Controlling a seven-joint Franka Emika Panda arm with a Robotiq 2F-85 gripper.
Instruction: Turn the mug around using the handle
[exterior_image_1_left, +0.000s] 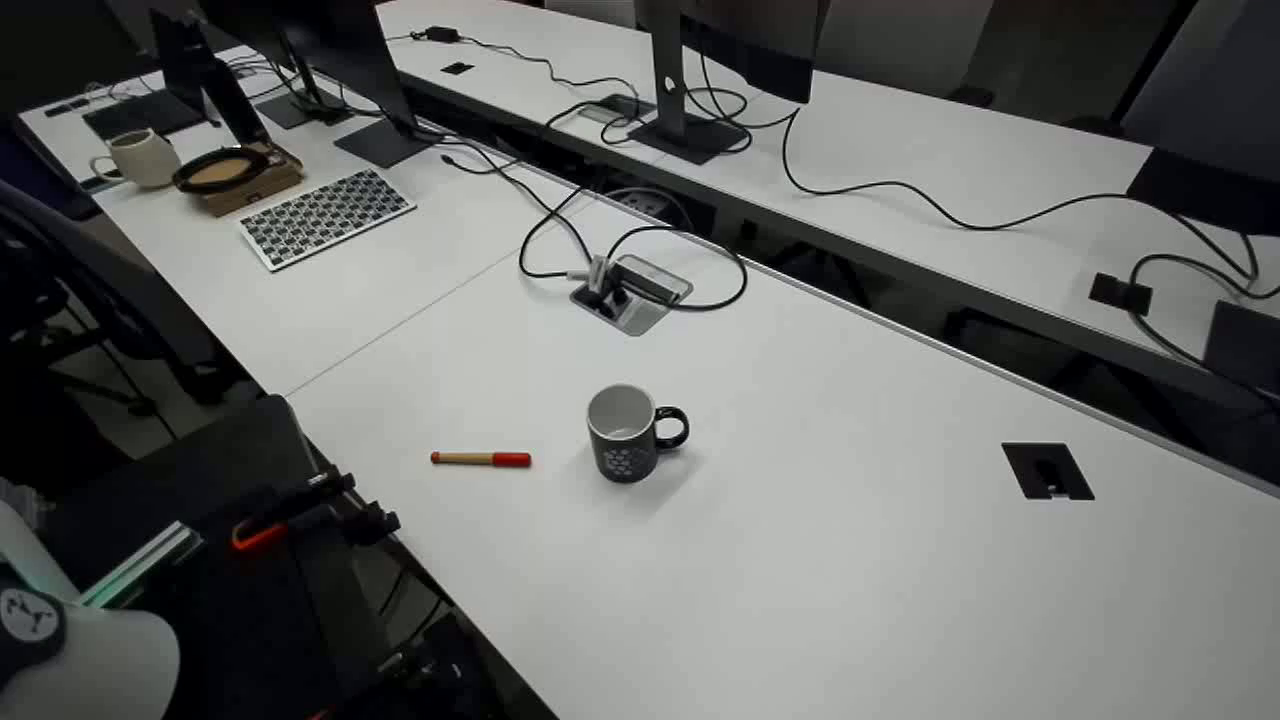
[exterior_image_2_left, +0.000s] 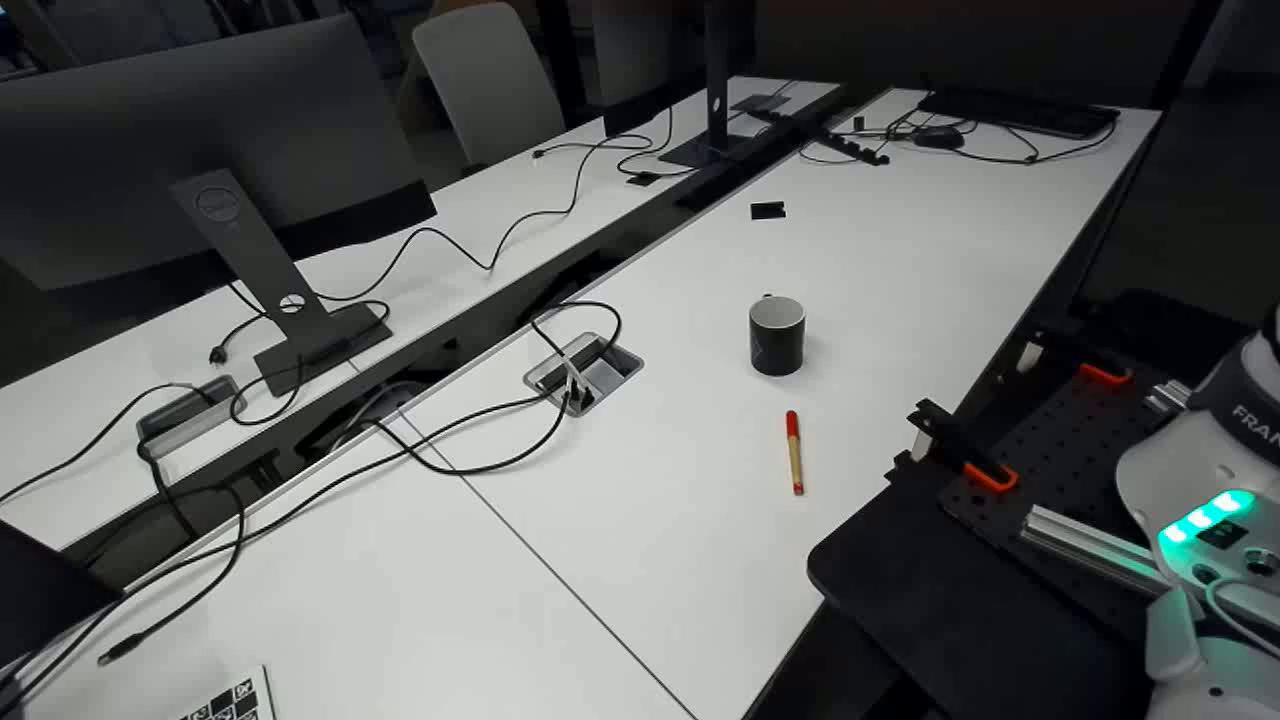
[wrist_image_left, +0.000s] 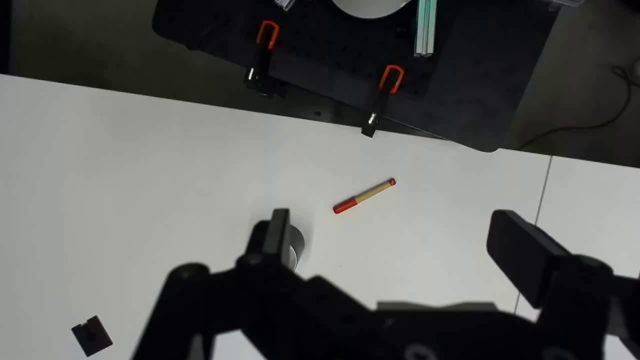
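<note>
The dark mug (exterior_image_1_left: 618, 455) stands upright on the white table, with a lighter grey inside; it also shows in an exterior view (exterior_image_2_left: 777, 345). Its handle (exterior_image_1_left: 684, 430) sticks out to the right in that view. Elsewhere only a small bit of the handle (exterior_image_2_left: 768, 296) shows behind the rim. In the wrist view, the mug (wrist_image_left: 298, 240) is mostly hidden behind the left finger, and its handle is hidden. My gripper (wrist_image_left: 390, 217) is wide open and empty, apart from the mug and above the table. The gripper is out of view in both exterior views.
A red and tan marker (exterior_image_1_left: 480, 459) lies beside the mug. A cable outlet (exterior_image_1_left: 650, 318) with black cables is set in the table behind it. A keyboard (exterior_image_1_left: 326, 216), monitors and a pale mug (exterior_image_1_left: 145, 160) stand farther off. Clamps (exterior_image_2_left: 990, 475) sit at the robot's base near the table edge.
</note>
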